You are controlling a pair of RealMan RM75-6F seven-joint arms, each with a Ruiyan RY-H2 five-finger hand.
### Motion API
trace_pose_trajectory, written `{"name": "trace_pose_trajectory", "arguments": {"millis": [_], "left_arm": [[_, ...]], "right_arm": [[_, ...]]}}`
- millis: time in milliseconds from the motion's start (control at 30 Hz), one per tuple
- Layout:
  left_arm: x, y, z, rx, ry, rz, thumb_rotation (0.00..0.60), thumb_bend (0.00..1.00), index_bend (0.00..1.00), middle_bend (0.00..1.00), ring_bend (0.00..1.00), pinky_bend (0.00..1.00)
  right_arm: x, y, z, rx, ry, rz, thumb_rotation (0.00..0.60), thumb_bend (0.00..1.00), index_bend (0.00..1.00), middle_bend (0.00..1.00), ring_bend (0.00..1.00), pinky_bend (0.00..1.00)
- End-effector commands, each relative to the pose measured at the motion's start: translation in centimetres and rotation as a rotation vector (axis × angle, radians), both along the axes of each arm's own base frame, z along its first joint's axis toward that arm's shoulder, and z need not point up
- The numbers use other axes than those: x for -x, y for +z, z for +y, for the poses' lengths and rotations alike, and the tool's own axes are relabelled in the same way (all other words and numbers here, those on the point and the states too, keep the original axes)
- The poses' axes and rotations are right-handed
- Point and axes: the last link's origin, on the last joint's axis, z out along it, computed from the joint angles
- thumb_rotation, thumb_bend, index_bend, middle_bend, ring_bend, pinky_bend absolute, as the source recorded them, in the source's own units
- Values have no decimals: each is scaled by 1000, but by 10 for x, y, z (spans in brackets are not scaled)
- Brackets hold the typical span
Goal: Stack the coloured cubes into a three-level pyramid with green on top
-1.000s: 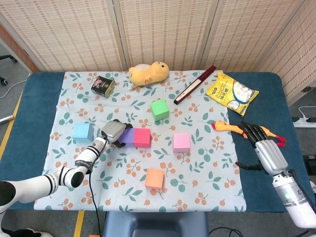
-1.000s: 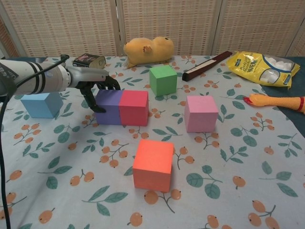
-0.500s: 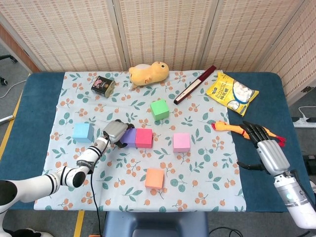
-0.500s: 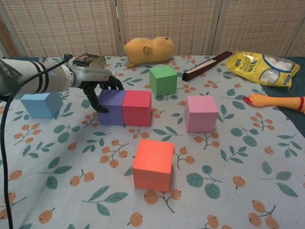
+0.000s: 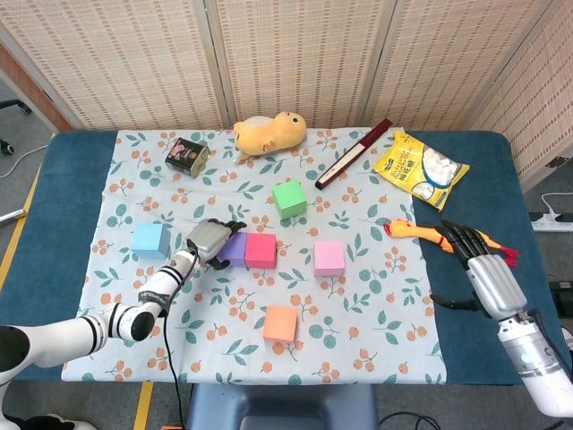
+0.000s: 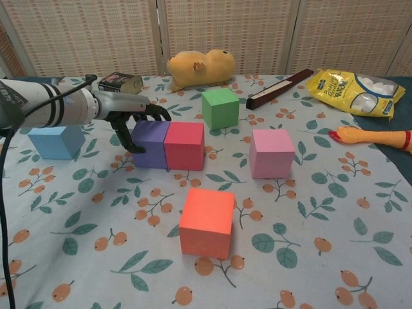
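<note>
Our left hand (image 6: 132, 119) rests fingers spread against the purple cube (image 6: 150, 144), which touches the red cube (image 6: 185, 146) mid-table. Push unevenly and we risk skewing the pair. Our right hand (image 5: 479, 269) idles, spread, empty.

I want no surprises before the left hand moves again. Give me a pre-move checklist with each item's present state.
1. Purple cube flush against red cube: ok, sides touch.
2. Left hand off the purple cube: cannot tell; fingers arch over its top and one reaches down its left face.
3. Pink cube joined to the row: not ok, a gap separates it from red.
4. Green cube reachable: ok, alone behind the row.
5. Orange cube and blue cube unstacked: ok, both on the cloth.
6. Right hand clear of the cubes: ok, at the table's right edge.
</note>
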Motion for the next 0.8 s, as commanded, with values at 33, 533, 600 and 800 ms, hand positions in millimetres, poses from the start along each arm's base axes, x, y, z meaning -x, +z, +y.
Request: {"name": "trace_pose_trajectory", "arguments": {"millis": [33,533,600,800], "left_arm": [[0,0,0,-1,-4,5,600,329,116,151,236,170],[-4,-1,0,-5,-2,4,600,324,121,239,266,173],[-4,-1,0,-4,-1,4,600,323,121,244,268,173],[-5,-2,-2,3,-1,6,600,323,121,245,269,173]], "right_arm": [[0,0,1,1,0,0,600,0,0,12,0,11],[2,2,2,5,-4,1,600,0,0,12,0,11],[2,2,2,5,-4,1,600,0,0,12,0,11],[4,1,2,2,-9,0,600,0,0,12,0,11]]}}
